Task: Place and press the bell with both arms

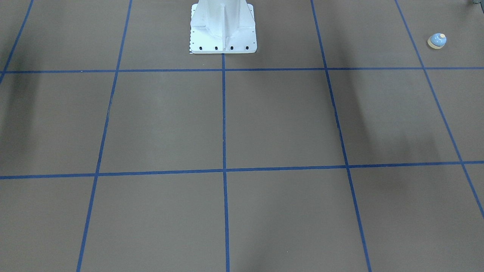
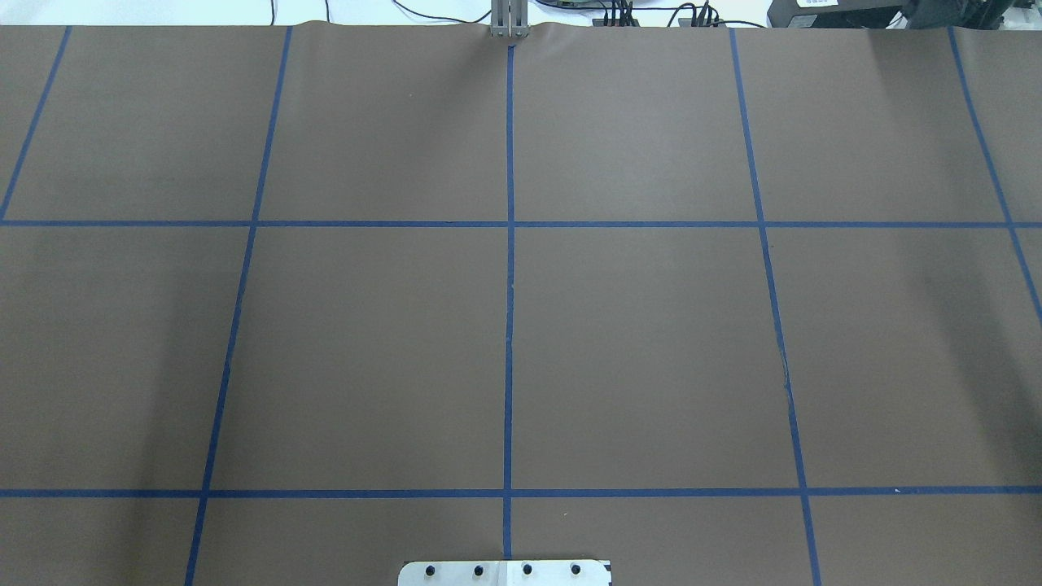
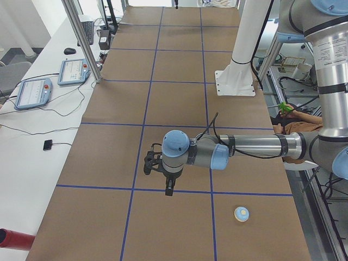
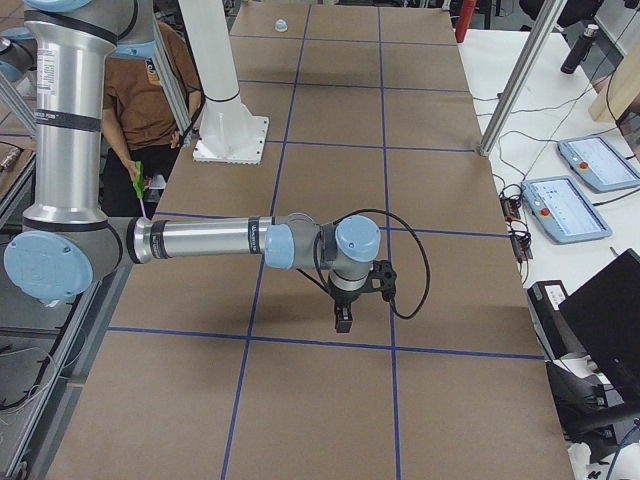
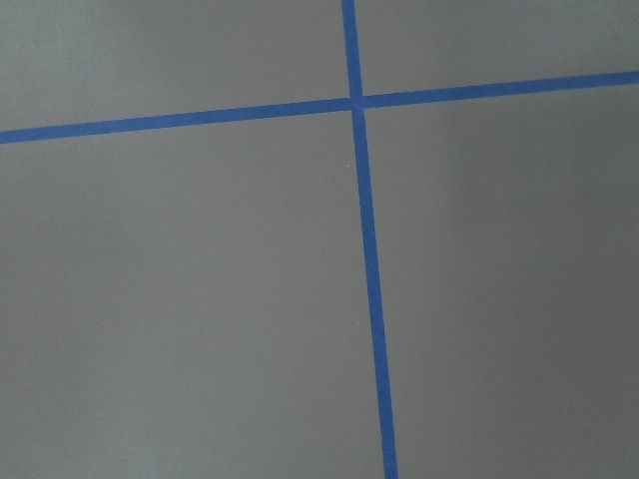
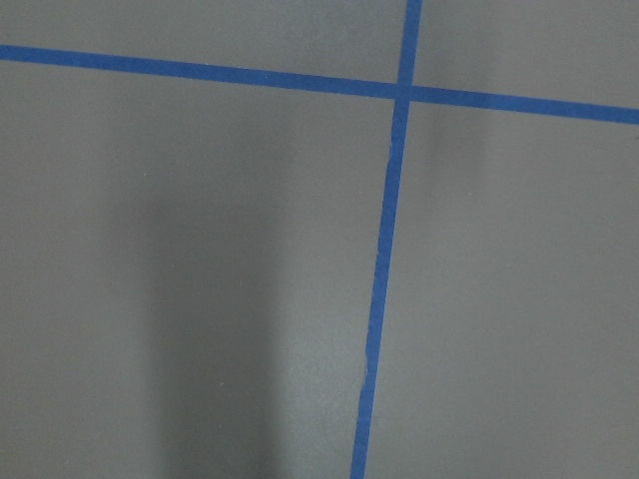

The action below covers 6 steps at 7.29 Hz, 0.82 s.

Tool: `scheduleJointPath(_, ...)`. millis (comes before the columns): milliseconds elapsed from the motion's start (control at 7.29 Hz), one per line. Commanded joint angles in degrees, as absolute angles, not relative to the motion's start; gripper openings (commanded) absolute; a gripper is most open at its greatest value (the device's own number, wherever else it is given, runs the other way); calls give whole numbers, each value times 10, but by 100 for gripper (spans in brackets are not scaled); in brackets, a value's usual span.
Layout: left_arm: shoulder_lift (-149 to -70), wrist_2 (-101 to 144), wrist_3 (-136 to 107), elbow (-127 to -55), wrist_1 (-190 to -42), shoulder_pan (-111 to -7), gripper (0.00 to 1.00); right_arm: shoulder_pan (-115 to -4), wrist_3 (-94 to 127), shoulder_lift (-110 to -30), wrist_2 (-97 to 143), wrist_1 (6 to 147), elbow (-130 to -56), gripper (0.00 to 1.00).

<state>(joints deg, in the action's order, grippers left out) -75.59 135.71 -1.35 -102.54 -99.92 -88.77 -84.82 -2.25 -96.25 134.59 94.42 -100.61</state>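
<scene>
- Fingers of the black two-finger left gripper [image 3: 168,189]: apart or together, cannot tell; pointed down over the brown paper-covered table [image 3: 109,157], close to a crossing of blue tape lines [image 3: 98,187].
- Fingers of the black two-finger right gripper [image 4: 343,322]: likewise cannot tell; pointed down over the same table.
- Behind them: grey-and-silver left arm [image 3: 255,145] and right arm [image 4: 200,240], stretched level.
- Small light-blue dome-shaped bell [image 1: 437,40] with cream base: upright on the table, on the left arm's side, apart from both grippers, well apart from the white pedestal [image 1: 223,26].
</scene>
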Motion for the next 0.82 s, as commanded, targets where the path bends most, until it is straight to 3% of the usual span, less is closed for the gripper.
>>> scheduleJointPath(0, -756, 1361, -14, -1023, -998, -885, 100, -848, -20, -961, 1348, 943, -1007, 100)
scheduleJointPath(412, -731, 1358, -18, -1000, -1008, -827, 99, -848, -21, -967, 1350, 913, -995, 100)
scheduleJointPath(686, -639, 1358, -18, -971, -1156, -783, 100, -848, -22, -969, 1355, 897, -986, 100)
